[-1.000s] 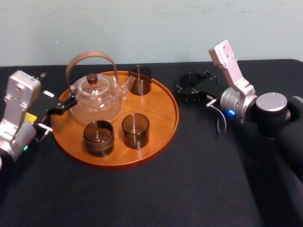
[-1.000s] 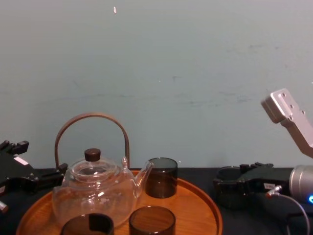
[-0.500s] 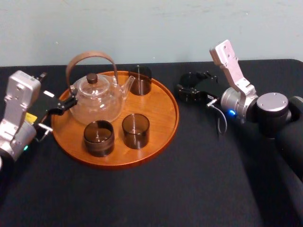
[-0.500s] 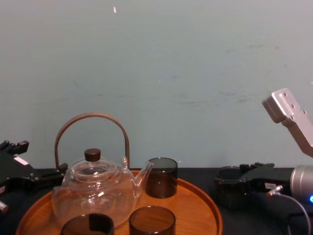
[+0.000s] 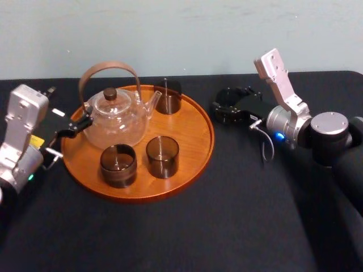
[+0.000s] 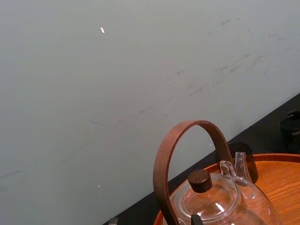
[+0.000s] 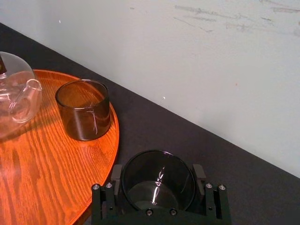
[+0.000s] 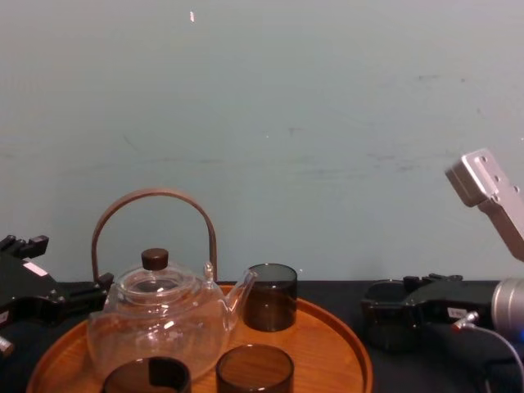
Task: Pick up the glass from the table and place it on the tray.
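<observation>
Glass point(image 7: 157, 183): dark, upright, off the tray point(image 5: 195, 152), just beside its rim, upper right of centre in head view, over black counter point(image 5: 227, 215)
Right gripper point(image 5: 225, 109): clasped around glass
Left gripper point(image 5: 72, 128): at tray's left edge beside teapot point(image 5: 116, 120); open

No writing can be read: the small white label point(image 5: 58, 113) on the black left claw point(image 5: 79, 123) and the yellow sticker point(image 5: 35, 140) on its silver arm point(image 5: 20, 133) are too small to make out.
</observation>
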`<state>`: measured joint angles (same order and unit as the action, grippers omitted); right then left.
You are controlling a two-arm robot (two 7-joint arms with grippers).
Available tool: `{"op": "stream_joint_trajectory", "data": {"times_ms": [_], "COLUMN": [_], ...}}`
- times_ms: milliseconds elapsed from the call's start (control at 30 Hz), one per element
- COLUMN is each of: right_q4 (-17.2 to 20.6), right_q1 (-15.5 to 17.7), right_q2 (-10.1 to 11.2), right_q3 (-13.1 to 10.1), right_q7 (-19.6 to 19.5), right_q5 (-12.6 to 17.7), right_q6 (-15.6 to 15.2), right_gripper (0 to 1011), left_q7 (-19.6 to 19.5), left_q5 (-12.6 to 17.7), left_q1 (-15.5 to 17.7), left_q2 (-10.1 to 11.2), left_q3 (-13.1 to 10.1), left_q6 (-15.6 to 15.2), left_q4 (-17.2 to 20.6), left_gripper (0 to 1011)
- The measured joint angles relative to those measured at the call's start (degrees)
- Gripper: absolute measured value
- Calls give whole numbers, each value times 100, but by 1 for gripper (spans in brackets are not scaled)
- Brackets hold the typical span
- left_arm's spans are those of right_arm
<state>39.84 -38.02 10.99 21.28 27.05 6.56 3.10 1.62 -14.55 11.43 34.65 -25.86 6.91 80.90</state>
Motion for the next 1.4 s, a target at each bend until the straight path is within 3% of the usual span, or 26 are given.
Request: {"op": "stream_joint_trajectory", "data": {"times_ms": [367,967,1400], "right_q4": [254,1304,1545], "right_q1": [103,462,531], "right_q2": [94,329,398], "right_q3": [2,76,130], "right_q7": [31,23,15], "right_q5": [-10,36,93], "right_q6": [-115,-512,-580], "right_gripper": [918,918,918], "left_q7": [0,0,0], "left_q5": [0,0,0], "left_q1": [0,0,0], "left_q2": [0,0,0], "left_q3": [0,0,0], "left_q6": [0,0,0], "left_q4": [0,0,0], "left_gripper": [1010,1010,1010]}}
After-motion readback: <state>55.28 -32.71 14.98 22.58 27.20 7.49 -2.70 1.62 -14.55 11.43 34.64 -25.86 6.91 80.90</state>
